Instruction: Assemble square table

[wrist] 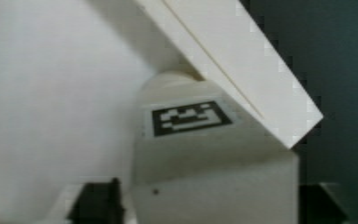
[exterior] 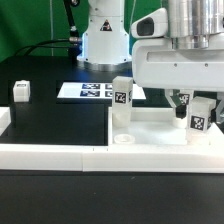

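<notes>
The white square tabletop [exterior: 165, 128] lies at the exterior view's right, its low rim [wrist: 247, 70] running diagonally through the wrist view. One tagged white leg [exterior: 122, 95] stands upright at its far-left corner. A second leg [exterior: 200, 114] rests on the tabletop under my hand. In the wrist view this leg [wrist: 190, 118] is in the gap between my two dark fingers [wrist: 101, 202], which sit at both of its sides. My gripper [wrist: 208, 205] is closing on it. A third leg [exterior: 21, 91] lies apart on the black table at the left.
The marker board [exterior: 92, 91] lies flat behind the tabletop, in front of the robot base [exterior: 105, 40]. A long low white border rail [exterior: 70, 156] runs along the front of the table, with a short stretch at the far left [exterior: 4, 122].
</notes>
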`<state>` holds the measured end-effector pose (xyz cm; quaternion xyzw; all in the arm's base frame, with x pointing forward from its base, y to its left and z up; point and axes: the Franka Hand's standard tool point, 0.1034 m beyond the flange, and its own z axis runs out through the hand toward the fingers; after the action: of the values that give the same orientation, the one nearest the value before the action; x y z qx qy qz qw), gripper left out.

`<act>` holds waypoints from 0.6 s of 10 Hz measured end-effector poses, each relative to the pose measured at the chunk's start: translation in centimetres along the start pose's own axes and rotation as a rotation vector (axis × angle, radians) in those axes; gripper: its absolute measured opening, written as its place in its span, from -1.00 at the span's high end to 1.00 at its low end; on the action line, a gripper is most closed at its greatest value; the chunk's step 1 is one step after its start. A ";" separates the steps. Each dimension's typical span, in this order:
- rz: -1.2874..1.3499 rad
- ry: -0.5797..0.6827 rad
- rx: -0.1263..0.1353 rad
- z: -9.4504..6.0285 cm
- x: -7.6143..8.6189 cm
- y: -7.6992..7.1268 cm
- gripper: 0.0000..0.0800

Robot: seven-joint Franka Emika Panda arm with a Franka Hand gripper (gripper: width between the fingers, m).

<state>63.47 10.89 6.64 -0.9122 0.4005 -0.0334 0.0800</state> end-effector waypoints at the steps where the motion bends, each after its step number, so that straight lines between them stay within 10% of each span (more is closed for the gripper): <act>1: 0.074 0.001 -0.002 0.0 0.1 0.1 0.26; 6: 0.601 -0.008 -0.014 0.0 0.1 0.6 0.26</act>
<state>63.09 10.44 6.56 -0.7534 0.6525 -0.0021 0.0816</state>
